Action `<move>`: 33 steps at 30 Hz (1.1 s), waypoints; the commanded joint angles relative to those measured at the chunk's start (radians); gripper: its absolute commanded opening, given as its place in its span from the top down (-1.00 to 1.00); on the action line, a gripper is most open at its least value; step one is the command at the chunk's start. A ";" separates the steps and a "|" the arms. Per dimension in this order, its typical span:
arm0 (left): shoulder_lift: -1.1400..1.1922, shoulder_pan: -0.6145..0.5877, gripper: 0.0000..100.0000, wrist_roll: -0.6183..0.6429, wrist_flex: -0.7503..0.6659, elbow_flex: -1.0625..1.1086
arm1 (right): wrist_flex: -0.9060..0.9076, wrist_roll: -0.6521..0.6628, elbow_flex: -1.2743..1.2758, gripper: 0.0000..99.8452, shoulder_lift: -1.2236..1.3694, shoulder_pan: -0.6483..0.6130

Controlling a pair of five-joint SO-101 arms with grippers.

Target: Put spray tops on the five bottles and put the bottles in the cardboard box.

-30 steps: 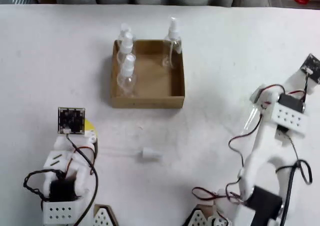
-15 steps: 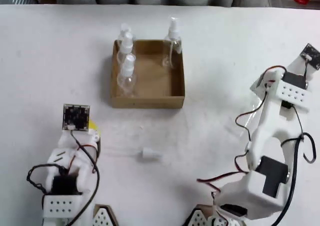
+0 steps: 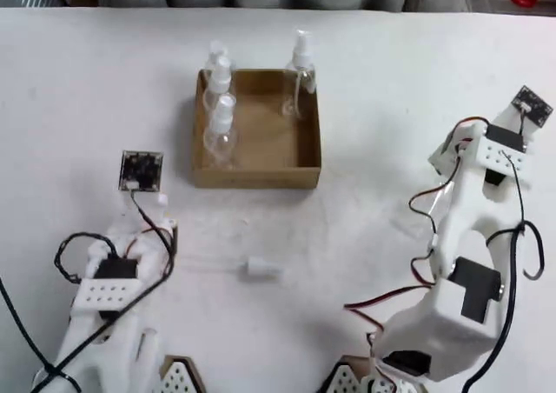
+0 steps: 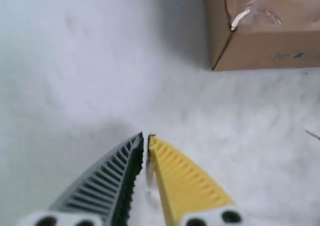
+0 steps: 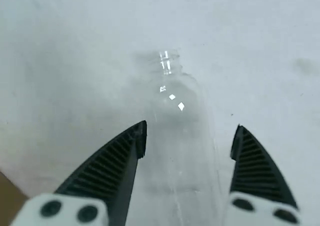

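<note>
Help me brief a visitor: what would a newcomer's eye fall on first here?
The brown cardboard box at mid-table, with spray-topped bottles standing inside, draws the eye first. In front of it, a loose spray top lies on the white table, and the right gripper is open astride a clear uncapped bottle.

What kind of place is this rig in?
Probably a lab or hobby bench, not a production line: a small left arm and right arm with exposed wiring on a white table, and a plain cardboard box holding clear spray bottles.
</note>
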 commanded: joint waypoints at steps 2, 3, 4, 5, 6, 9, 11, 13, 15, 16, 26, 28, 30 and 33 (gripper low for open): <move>-0.001 0.007 0.96 0.012 -0.025 -0.068 | -0.028 -0.009 -0.052 0.48 -0.002 -0.021; -0.005 0.007 0.96 0.012 -0.023 -0.068 | -0.028 -0.009 -0.057 0.50 -0.001 -0.021; -0.007 0.007 0.96 0.012 -0.021 -0.068 | -0.028 -0.009 -0.068 0.51 0.008 -0.019; -0.007 0.007 0.96 0.012 -0.021 -0.068 | -0.028 -0.009 -0.069 0.51 0.012 -0.019; -0.007 0.007 0.96 0.012 -0.021 -0.068 | -0.028 -0.009 -0.071 0.51 0.019 -0.019; -0.007 0.007 0.96 0.012 -0.021 -0.068 | -0.038 -0.009 -0.086 0.47 0.053 -0.021; -0.007 0.007 0.96 0.012 -0.021 -0.068 | -0.047 -0.009 -0.103 0.44 0.082 -0.021; -0.007 0.007 0.96 0.012 -0.021 -0.068 | -0.048 -0.009 -0.123 0.42 0.110 -0.021; -0.007 0.007 0.96 0.012 -0.021 -0.068 | -0.048 -0.009 -0.149 0.42 0.136 -0.022; -0.007 0.007 0.96 0.012 -0.021 -0.068 | -0.047 -0.009 -0.160 0.42 0.148 -0.024; -0.007 0.007 0.96 0.012 -0.021 -0.068 | -0.024 -0.017 -0.186 0.42 0.182 -0.042; -0.007 0.007 0.96 0.012 -0.021 -0.068 | -0.027 -0.057 -0.184 0.42 0.183 -0.053; -0.007 0.007 0.96 0.012 -0.020 -0.068 | -0.025 -0.081 -0.184 0.42 0.183 -0.053; -0.007 0.007 0.96 0.012 -0.020 -0.068 | -0.028 -0.086 -0.183 0.42 0.185 -0.053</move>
